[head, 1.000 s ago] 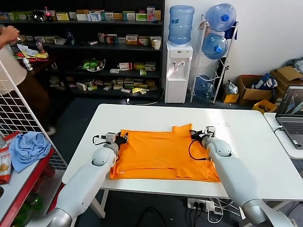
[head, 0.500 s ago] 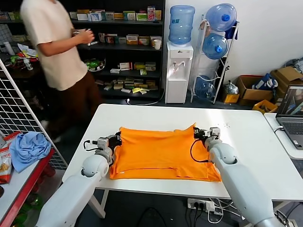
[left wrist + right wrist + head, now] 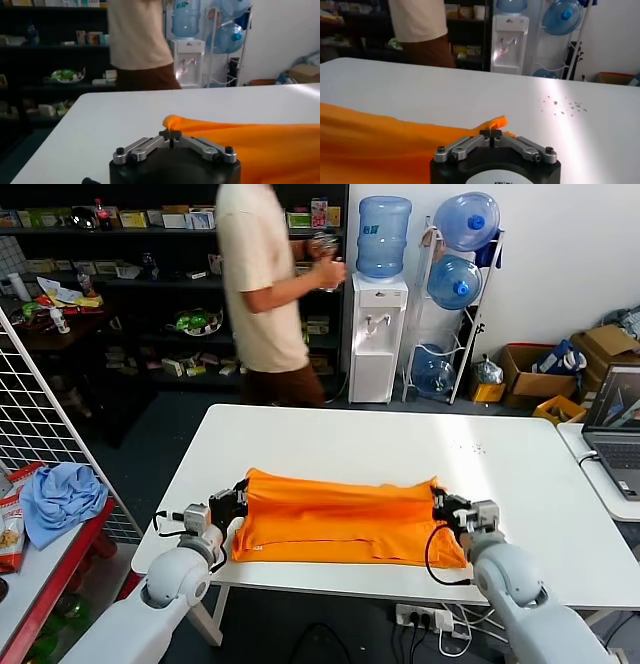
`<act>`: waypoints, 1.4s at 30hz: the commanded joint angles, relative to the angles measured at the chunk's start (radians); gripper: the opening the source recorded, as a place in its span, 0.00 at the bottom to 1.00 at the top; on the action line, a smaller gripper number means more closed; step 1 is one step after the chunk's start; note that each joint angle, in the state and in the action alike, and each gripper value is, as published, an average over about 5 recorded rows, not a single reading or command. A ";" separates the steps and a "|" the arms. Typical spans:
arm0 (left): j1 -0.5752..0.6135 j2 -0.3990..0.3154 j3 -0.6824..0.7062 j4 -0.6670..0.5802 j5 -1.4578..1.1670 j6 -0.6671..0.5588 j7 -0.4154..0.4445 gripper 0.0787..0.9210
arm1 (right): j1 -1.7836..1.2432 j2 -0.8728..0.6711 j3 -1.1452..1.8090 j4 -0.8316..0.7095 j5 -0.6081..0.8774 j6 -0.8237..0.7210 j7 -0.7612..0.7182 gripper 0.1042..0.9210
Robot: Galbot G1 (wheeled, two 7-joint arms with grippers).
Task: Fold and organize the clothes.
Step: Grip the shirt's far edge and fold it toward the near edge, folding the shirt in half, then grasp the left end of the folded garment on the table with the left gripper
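Note:
The orange shirt [image 3: 340, 519] lies on the white table [image 3: 400, 444], folded into a wide low band with its far edge doubled toward me. My left gripper [image 3: 238, 492] is shut on the shirt's far left corner [image 3: 172, 121]. My right gripper [image 3: 441, 506] is shut on the shirt's far right corner [image 3: 495, 123]. Both hold the fabric a little above the table, over the shirt's lower half. In the wrist views the orange cloth runs sideways from each pinch [image 3: 260, 145] [image 3: 370, 137].
A person [image 3: 265, 294] walks past behind the table's far edge, before the shelves. A water dispenser [image 3: 378, 314] stands behind. A laptop [image 3: 615, 429] sits on a side table at right. A light blue cloth [image 3: 60, 499] lies on the rack at left.
Both grippers have pulled the shirt's far edge toward me, folding it over the near half. The person has walked from left to right behind the table.

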 commanded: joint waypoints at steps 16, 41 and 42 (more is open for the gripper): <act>0.197 0.017 -0.059 -0.059 0.009 -0.001 -0.001 0.17 | -0.273 -0.012 0.091 0.149 -0.081 -0.001 0.000 0.23; 0.150 -0.047 -0.057 0.000 -0.169 0.106 -0.031 0.86 | -0.255 -0.008 0.064 0.193 -0.083 -0.002 0.010 0.88; 0.149 -0.047 -0.056 0.001 -0.169 0.107 -0.030 0.85 | -0.254 -0.007 0.063 0.193 -0.083 -0.002 0.010 0.88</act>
